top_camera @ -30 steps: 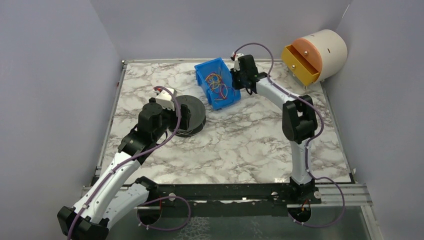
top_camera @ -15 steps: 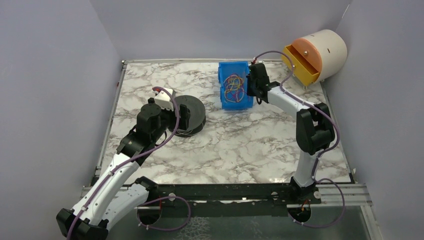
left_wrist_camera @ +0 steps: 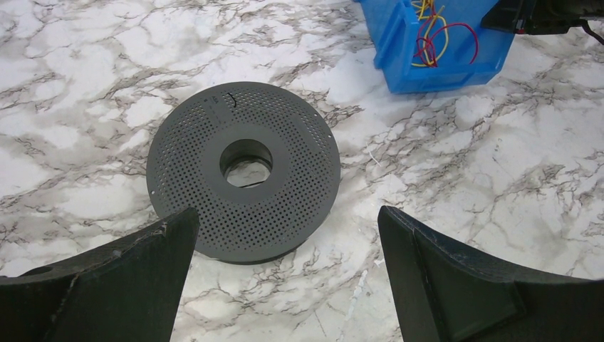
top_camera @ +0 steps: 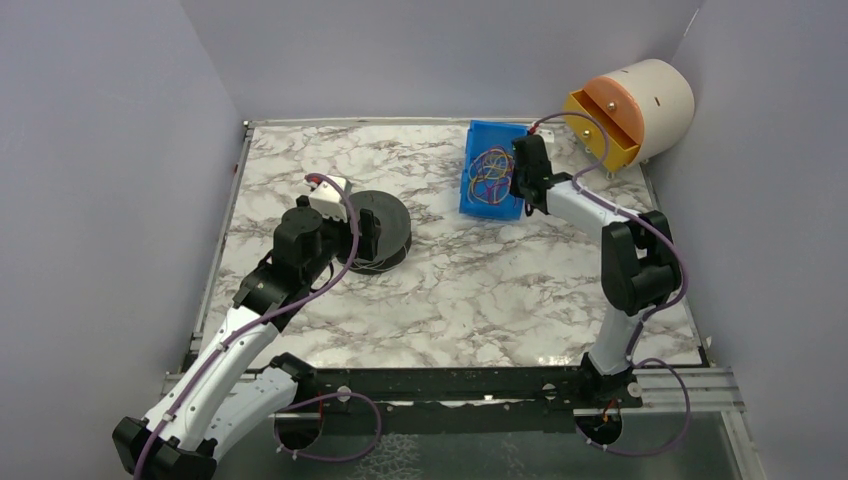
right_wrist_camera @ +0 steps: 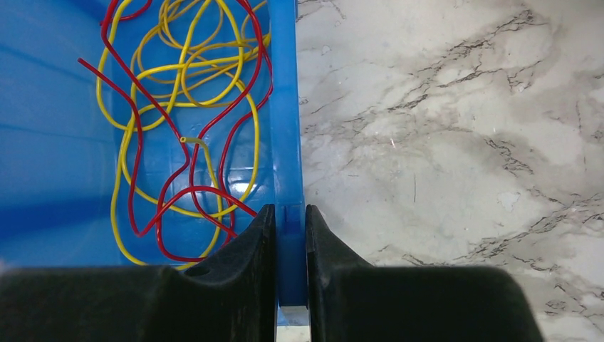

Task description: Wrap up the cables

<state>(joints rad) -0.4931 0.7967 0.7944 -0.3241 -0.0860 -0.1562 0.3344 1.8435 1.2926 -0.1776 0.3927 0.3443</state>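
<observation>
Your right pincer [right_wrist_camera: 290, 235]: clamped on rim of blue plastic bin [right_wrist_camera: 284, 107]; thin red-and-yellow cables [right_wrist_camera: 185, 140] just inside, leftward; left pincer [left_wrist_camera: 285, 222]: open, farther.

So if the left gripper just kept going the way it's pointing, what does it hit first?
The left gripper would probably meet the grey perforated disc lying flat just ahead; depth is unclear.

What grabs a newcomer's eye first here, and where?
The bright blue bin at the table's back, just right of centre, holding a tangle of red and yellow cables, with the right tool shut on its wall. Next, the dark perforated disc lying flat left of centre, the left tool open by it.
</observation>
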